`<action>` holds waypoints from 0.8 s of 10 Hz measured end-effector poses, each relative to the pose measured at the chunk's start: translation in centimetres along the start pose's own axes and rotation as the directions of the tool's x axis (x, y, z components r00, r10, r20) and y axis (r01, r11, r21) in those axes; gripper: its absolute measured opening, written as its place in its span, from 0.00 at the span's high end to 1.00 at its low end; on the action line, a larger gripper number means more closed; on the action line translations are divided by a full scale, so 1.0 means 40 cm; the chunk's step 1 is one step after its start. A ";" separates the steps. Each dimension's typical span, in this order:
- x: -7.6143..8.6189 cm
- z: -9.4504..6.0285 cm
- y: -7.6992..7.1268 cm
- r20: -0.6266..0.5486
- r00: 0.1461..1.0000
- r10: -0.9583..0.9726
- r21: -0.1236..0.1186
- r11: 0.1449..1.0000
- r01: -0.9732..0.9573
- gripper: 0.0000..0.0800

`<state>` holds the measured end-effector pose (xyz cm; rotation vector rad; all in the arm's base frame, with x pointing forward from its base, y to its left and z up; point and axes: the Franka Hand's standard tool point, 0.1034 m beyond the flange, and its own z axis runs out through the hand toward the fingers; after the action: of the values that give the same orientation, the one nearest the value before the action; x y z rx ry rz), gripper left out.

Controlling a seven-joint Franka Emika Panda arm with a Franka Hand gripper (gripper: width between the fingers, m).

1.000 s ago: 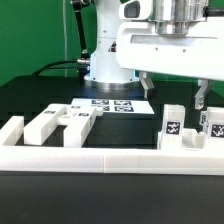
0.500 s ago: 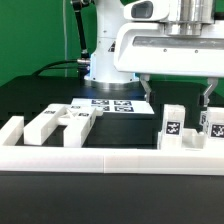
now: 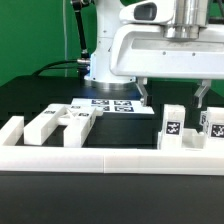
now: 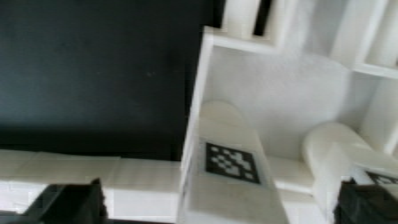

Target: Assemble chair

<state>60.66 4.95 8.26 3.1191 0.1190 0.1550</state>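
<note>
White chair pieces (image 3: 80,118) lie on the black worktop (image 3: 30,95) in the exterior view. Flat bars (image 3: 40,128) at 8 o'clock from marker board (image 3: 112,103), two tagged posts (image 3: 172,126) at 4 o'clock. Low white rail (image 3: 110,155) along the 6 o'clock edge. Above posts the pincer (image 3: 173,94) hangs spread wide, empty. Wrist view: tagged white slab (image 4: 228,150) shows between dark fingertips (image 4: 63,205).

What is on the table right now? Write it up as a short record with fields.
gripper state: gripper open, holding nothing
gripper position: above the tagged upright white plastic post
neighbour: second post, upright, toward the exterior view's right
other chair parts: blocky white pieces lying at the exterior view's left
fixed items: marker board behind the parts; long low white rail in front
</note>
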 end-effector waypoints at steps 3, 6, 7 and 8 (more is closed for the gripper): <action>-0.016 0.039 -0.007 0.009 0.999 0.047 -0.009 0.999 -0.047 0.19; -0.031 0.084 0.001 0.005 0.999 0.054 -0.027 0.998 -0.054 0.19; -0.036 0.098 0.003 0.009 0.999 0.053 -0.032 0.998 -0.052 0.19; -0.036 0.105 0.004 0.003 0.999 0.053 -0.036 0.998 -0.053 0.19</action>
<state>59.67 4.61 3.92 3.0879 0.0328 0.1504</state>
